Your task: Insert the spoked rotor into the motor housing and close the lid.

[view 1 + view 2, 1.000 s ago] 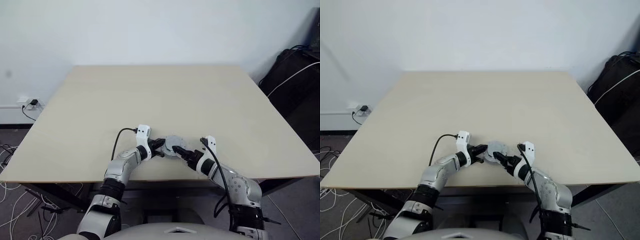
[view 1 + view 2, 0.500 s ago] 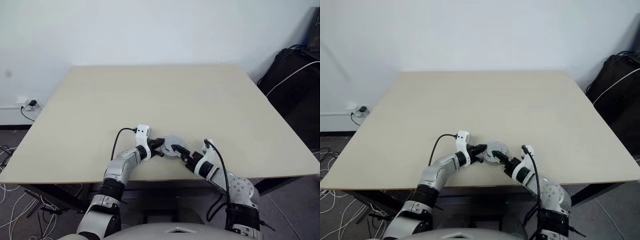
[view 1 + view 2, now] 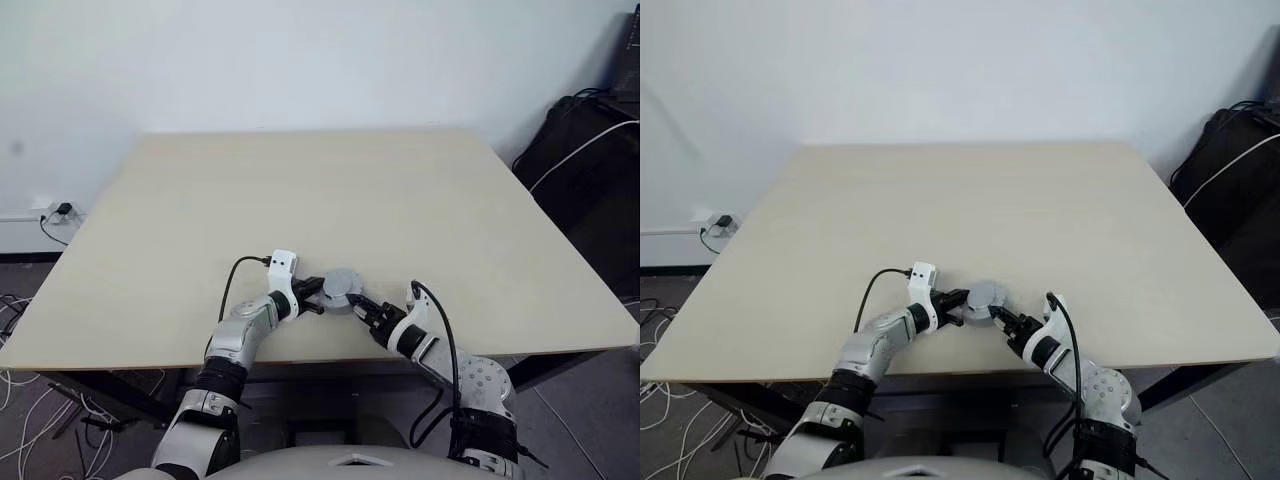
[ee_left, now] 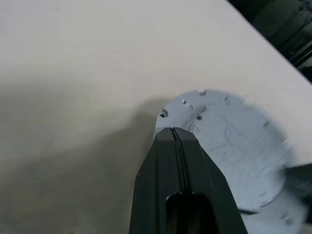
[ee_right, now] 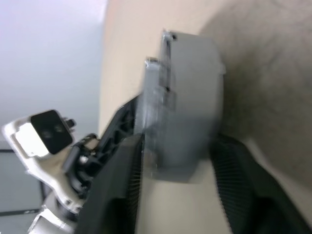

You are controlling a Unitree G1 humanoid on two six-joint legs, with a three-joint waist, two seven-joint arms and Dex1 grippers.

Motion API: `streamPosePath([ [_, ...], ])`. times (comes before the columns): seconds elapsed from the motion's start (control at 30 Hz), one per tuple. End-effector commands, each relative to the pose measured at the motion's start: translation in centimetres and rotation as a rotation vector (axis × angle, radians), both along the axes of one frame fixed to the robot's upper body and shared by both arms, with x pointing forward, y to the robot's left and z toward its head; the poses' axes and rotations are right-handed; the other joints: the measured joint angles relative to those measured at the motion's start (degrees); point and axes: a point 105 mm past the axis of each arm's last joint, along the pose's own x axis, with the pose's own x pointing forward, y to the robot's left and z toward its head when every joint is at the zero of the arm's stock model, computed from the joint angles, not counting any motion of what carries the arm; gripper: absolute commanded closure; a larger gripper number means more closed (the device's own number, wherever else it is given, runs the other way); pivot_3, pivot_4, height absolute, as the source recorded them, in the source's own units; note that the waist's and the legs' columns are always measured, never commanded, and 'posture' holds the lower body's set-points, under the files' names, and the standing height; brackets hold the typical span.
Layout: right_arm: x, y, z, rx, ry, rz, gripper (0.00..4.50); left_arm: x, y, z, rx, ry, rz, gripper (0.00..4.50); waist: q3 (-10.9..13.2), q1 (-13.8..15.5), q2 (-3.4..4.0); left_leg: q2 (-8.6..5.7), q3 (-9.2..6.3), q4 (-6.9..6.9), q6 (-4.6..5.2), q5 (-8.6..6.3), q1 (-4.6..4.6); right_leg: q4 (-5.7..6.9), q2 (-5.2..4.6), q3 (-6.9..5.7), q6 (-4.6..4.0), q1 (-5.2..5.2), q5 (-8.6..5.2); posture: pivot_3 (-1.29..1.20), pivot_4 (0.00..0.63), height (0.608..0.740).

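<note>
A round grey motor assembly [image 3: 341,289], its lid [image 5: 192,97] already seated on top, is being gripped at the lower centre of the frame, near the front edge of the pale wooden table [image 3: 320,200]. It is being touched at its rim by the left claw [image 3: 313,296], whose black fingers [image 4: 178,190] are pressed fully together, while the right claw [image 3: 362,309] is being held around its opposite side, one finger [image 5: 122,185] on each face. A black bag [image 3: 585,150] is being shown at the right edge.
</note>
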Motion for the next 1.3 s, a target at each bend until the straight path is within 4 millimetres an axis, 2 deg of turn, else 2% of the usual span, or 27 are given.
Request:
streamPosePath([
  [0.03, 0.2, 0.0, 0.1, -0.023, -0.001, 0.000, 3.23, -0.3, -0.8, 0.0, -0.005, 0.005, -0.028, 4.50, -0.1, 0.0, 0.07, 0.00, 0.00, 0.01, 0.00, 0.00, 0.03, 0.00, -0.01, -0.01, 0.00, 0.04, 0.00, 0.00, 0.000, 0.740],
  [0.43, -0.4, -0.4, -0.8, -0.058, 0.035, -0.017, 3.23, -0.3, -0.8, 0.2, -0.013, -0.006, -0.019, 4.50, -0.2, 0.0, 0.22, 0.00, 0.00, 0.00, 0.01, 0.00, 0.03, 0.00, -0.01, -0.01, 0.00, 0.03, 0.00, 0.00, 0.000, 0.740],
  [0.6, -0.8, -0.2, -0.8, -0.029, 0.034, -0.033, 3.23, 0.4, -0.1, 2.3, -0.064, -0.103, 0.077, 4.50, -0.1, -0.1, 0.22, 0.00, 0.00, 0.00, 0.01, -0.01, 0.02, -0.01, -0.01, 0.01, 0.00, 0.02, 0.00, 0.00, 0.000, 0.740],
  [0.77, -1.3, 0.1, -0.8, 0.023, 0.038, -0.059, 3.23, 0.3, 2.2, 5.0, -0.145, -0.232, 0.219, 4.50, -0.1, -0.3, 0.23, 0.05, -0.01, -0.05, -0.03, -0.04, -0.05, -0.01, -0.01, 0.14, -0.02, -0.08, -0.01, 0.00, 0.000, 0.740],
  [0.9, -1.3, 0.4, 0.0, 0.087, 0.007, -0.077, 3.23, -0.8, 4.4, 5.4, -0.220, -0.233, 0.295, 4.50, -0.1, -0.3, 0.25, 0.03, 0.01, -0.07, 0.03, -0.08, -0.06, -0.08, -0.04, 0.16, 0.01, -0.06, -0.05, 0.00, 0.000, 0.740],
  [1.03, -0.9, 0.5, 1.5, 0.174, -0.059, -0.097, 3.23, -2.8, 5.8, 4.6, -0.347, -0.138, 0.326, 4.50, 0.0, -0.3, 0.33, 0.02, 0.03, -0.07, 0.11, -0.18, -0.10, -0.09, -0.06, 0.15, 0.05, -0.08, -0.16, 0.00, 0.000, 0.740],
  [1.13, -0.5, 0.7, 3.0, 0.264, -0.119, -0.109, 3.23, -4.7, 6.1, 3.4, -0.397, -0.043, 0.326, 4.50, 0.0, -0.3, 0.36, 0.02, 0.04, -0.06, 0.15, -0.19, -0.37, -0.09, -0.05, 0.15, 0.04, -0.40, -0.18, 0.00, 0.000, 0.740],
  [1.2, -0.3, 1.0, 4.0, 0.325, -0.154, -0.105, 3.23, -5.6, 6.0, 3.0, -0.450, 0.011, 0.329, 4.50, 0.1, -0.4, 0.39, 0.01, 0.06, -0.02, 0.40, -0.03, -0.72, -0.04, -0.02, 0.17, 0.02, -0.76, -0.16, 0.00, 0.000, 0.740],
  [1.3, -0.2, 1.4, 4.9, 0.370, -0.180, -0.081, 3.23, -6.7, 5.8, 2.8, -0.573, 0.094, 0.342, 4.50, 0.1, -0.4, 0.41, 0.02, 0.06, -0.03, 0.41, -0.06, -0.73, -0.04, -0.01, 0.22, -0.03, -0.80, -0.18, 0.00, 0.000, 0.740],
])
